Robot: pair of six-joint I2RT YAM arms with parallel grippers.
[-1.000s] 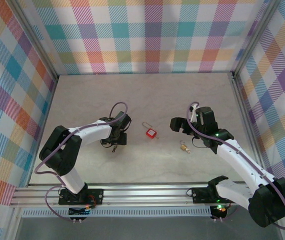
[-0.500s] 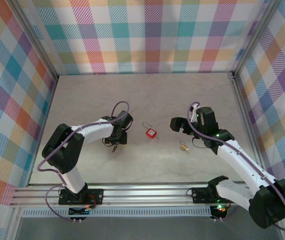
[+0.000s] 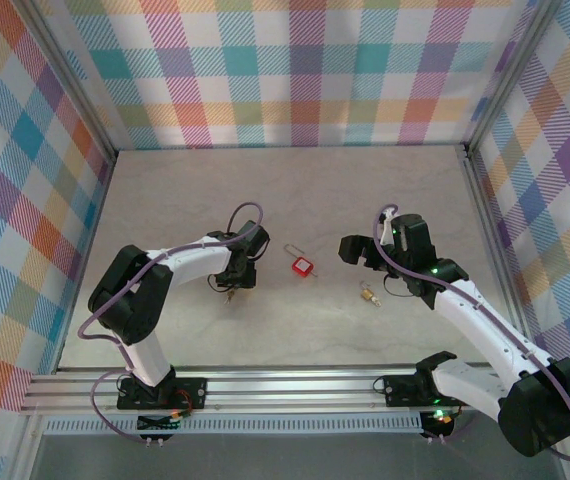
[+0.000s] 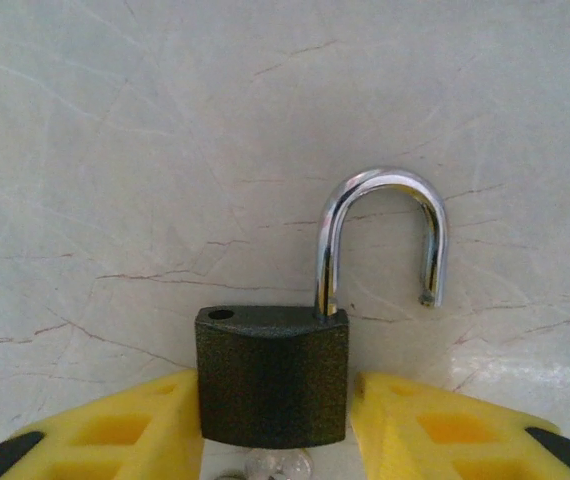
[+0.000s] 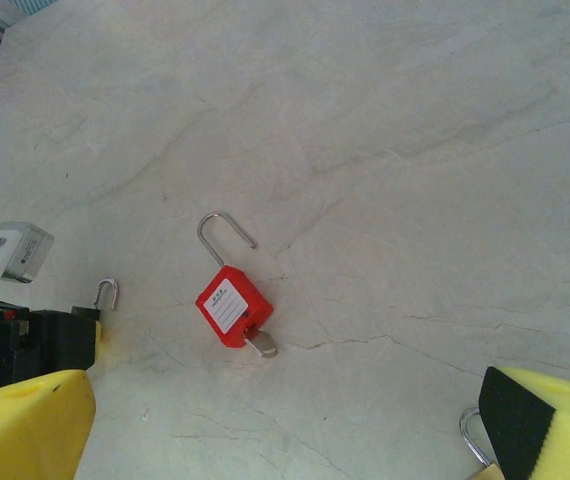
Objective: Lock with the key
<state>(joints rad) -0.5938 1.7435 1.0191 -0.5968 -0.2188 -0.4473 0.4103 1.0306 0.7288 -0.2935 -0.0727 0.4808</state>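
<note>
Straddles the black padlock (image 4: 271, 375) body with the left pincer (image 4: 275, 410), fingers (image 4: 115, 435) hard by either side; cannot tell whether clamped.

A pale, veined table (image 3: 295, 190) carries three locks, set apart from one another: a dark padlock (image 4: 272, 375), a red padlock (image 3: 302, 265) and a brass padlock (image 3: 369, 295).

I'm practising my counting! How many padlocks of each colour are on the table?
Black padlock: 1
Red padlock: 1
Gold padlock: 1
Total: 3
</note>
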